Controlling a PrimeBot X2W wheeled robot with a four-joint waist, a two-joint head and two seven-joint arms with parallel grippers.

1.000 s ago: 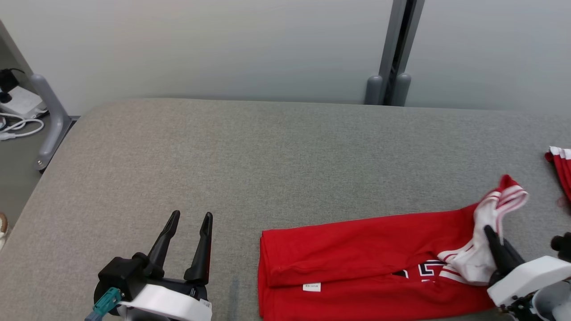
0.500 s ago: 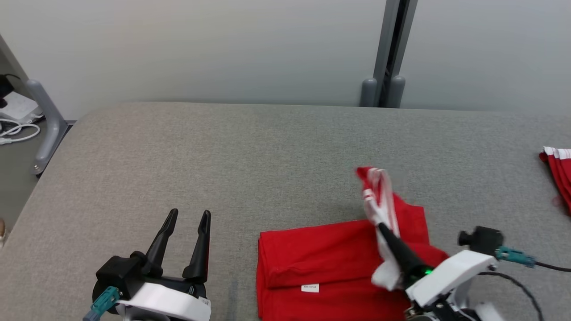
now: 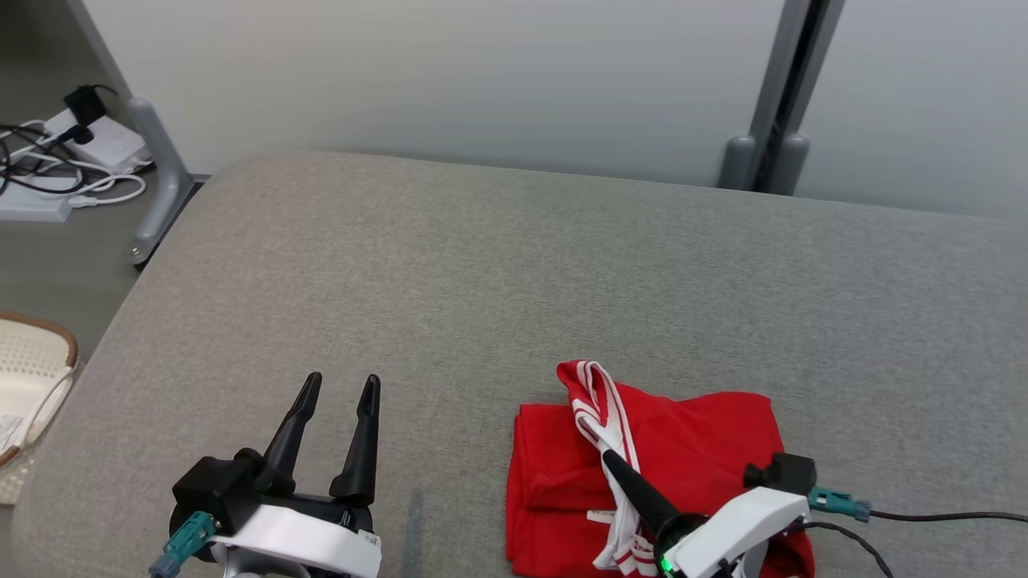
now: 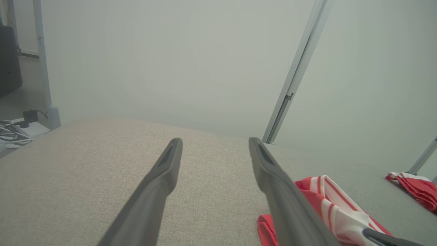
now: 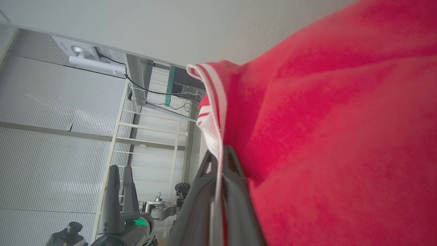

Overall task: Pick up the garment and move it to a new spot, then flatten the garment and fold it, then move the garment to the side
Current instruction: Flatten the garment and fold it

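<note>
The red garment lies doubled over near the front edge of the grey table. My right gripper is shut on its white-and-red striped trim, fingers pointing up and to the left over the cloth. In the right wrist view the shut gripper pinches the trim, with the garment to its right. My left gripper hovers open above bare table to the garment's left, touching nothing. In the left wrist view the garment lies right of the open gripper.
A second red cloth lies far off to the right on the table. Off the table's left edge are a pale basket, a grey frame leg and power strips with cables. A grey post stands behind.
My right gripper has carried the garment's striped end leftward over the rest, halving its length. The head camera has shifted, so the table's left edge and the floor show more. The left gripper has stayed put.
</note>
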